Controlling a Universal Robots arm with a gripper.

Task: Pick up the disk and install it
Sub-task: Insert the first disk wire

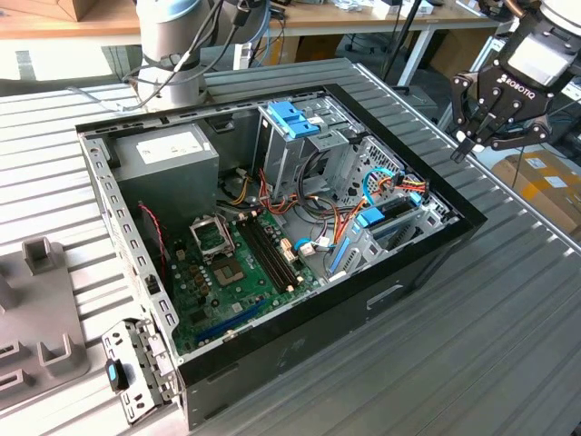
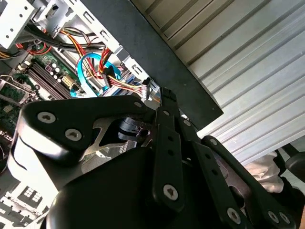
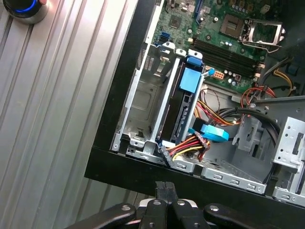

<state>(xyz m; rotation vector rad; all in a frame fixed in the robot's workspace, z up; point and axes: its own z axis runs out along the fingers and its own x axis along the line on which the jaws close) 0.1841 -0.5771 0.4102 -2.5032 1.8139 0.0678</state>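
The pincer hangs shut and empty just outside the case wall. What I take for the disk stands on edge in the bay beyond and below it, its long axis running away from the pincer.

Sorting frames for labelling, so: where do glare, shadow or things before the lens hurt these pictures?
Exterior view: even light, the computer case well lit inside, little shadow. First wrist view: glare streaks the ribbed table, while the slot beside the blue tab goes dark. Second wrist view: the dark hand stands close before the lens, and the table beyond it washes out pale.
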